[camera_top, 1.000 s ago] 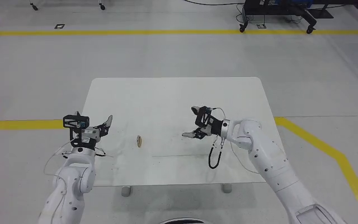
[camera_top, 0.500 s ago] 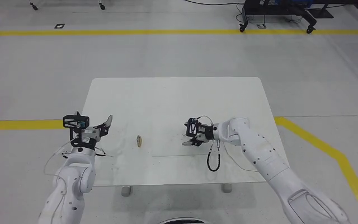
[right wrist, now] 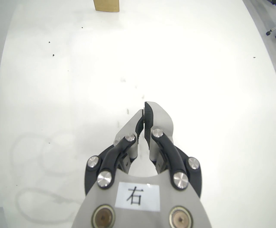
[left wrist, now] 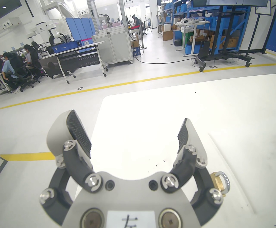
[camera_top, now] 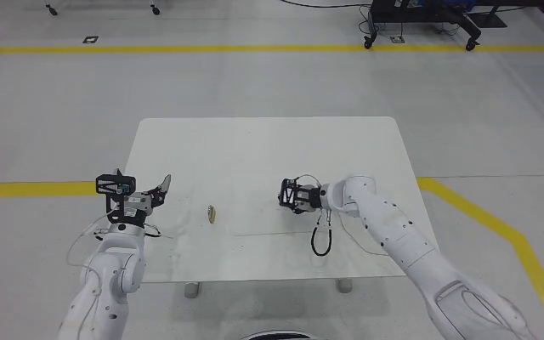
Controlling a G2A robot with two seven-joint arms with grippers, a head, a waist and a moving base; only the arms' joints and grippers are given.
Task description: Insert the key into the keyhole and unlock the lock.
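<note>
Padlock of brass, a small block with a silver shackle, lies nearest the front edge of the white rectangular bench, left of centre in the lower half of the top view. It sits between the two grippers and apart from both. In the left wrist view the same padlock shows past the gripper's frame, with its shackle loop turned outward. In the right wrist view its brass body lies well ahead of the fingertips.

A little farther back, at the centre of the top view, the right gripper is low at the bench surface. Its fingers are pressed together on a thin grey metal key, seen as a sliver between the pad tips.

At about the same depth, at the middle left of the top view, the left gripper hangs over the bench's left edge. Its fingers are spread wide, the ribbed black pads face each other, and bare bench shows in the gap.

Beyond the bench's far edge lies pale grey floor. A yellow floor line crosses the upper part of the top view, and a black wheeled stand sits in the upper right corner.
</note>
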